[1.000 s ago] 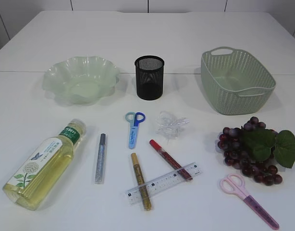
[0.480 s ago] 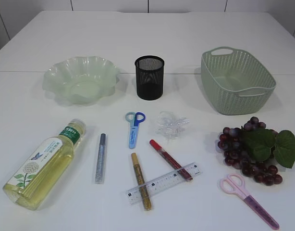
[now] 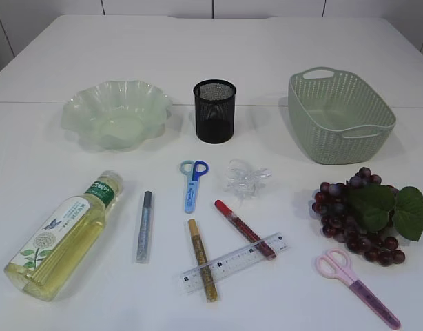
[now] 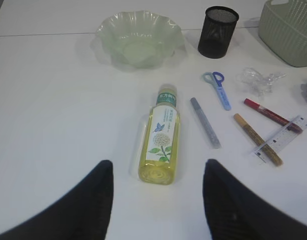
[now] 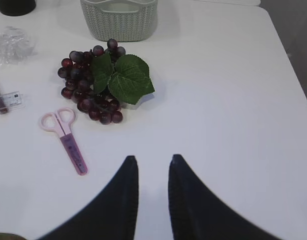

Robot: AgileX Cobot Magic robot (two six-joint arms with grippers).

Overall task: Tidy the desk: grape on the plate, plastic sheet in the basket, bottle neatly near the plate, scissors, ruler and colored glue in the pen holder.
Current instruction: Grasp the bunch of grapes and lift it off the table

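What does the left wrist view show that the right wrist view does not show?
Only the left wrist view shows the bottle lying on its side, the green plate, the blue scissors, the silver glue pen, the gold glue pen, and the left claw, open and empty.

Only the right wrist view shows the pink scissors, the full grape bunch with its leaves, and the right claw, its jaws narrowly apart and holding nothing.

Both show the basket, the pen holder, the crumpled plastic sheet, the ruler and the white table.
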